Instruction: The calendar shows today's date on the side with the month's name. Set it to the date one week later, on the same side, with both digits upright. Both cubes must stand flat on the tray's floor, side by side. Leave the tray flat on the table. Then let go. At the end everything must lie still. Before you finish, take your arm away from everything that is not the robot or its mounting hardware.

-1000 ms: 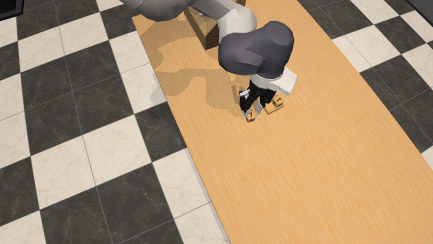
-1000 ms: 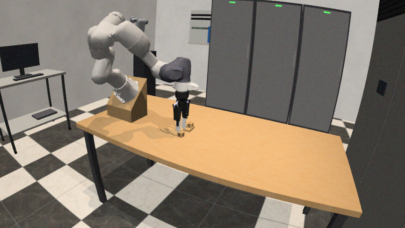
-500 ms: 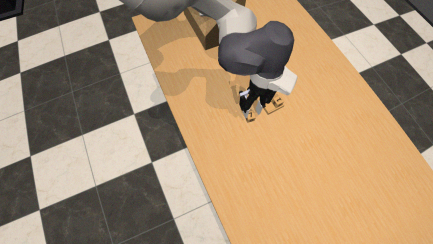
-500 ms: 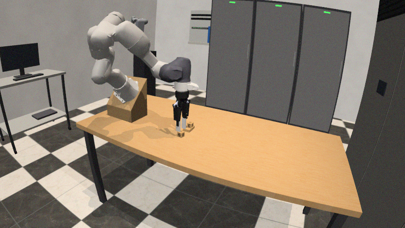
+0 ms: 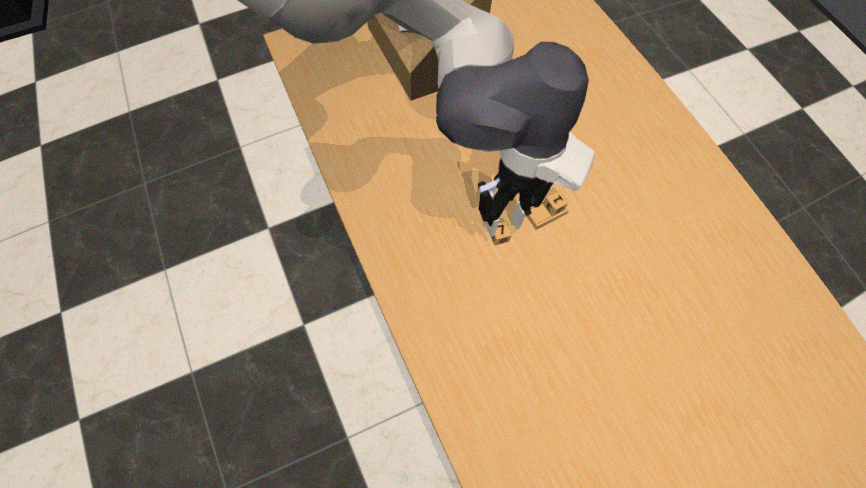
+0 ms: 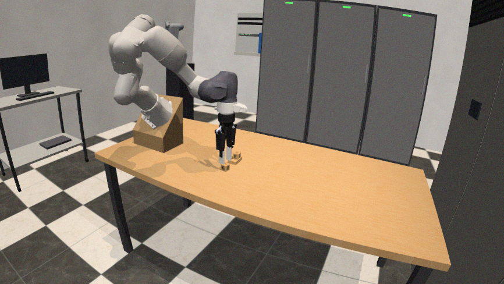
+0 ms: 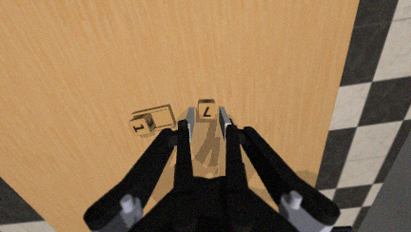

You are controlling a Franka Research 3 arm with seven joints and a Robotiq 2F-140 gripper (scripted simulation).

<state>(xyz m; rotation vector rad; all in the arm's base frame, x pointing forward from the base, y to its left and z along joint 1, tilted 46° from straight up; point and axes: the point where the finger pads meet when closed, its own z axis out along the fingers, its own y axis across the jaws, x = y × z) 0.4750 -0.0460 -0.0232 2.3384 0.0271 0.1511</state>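
A small wooden cube with a 7 on top [image 5: 501,230] stands on the table just outside the calendar tray [image 5: 548,213]. The second cube, with a 1 on top [image 5: 554,204], sits in the tray. In the wrist view the 7 cube [image 7: 206,111] lies between my fingertips, and the 1 cube [image 7: 141,125] sits at the left end of the tray [image 7: 157,118], whose other half is empty. My gripper [image 5: 504,224] points straight down with its fingers partly open on both sides of the 7 cube, which rests on the table. The month's name is too small to see.
A wooden wedge-shaped block [image 6: 160,130] stands at the back of the table under the arm. In the wrist view the table's right edge runs close to the cubes. Grey cabinets [image 6: 345,77] stand behind the table.
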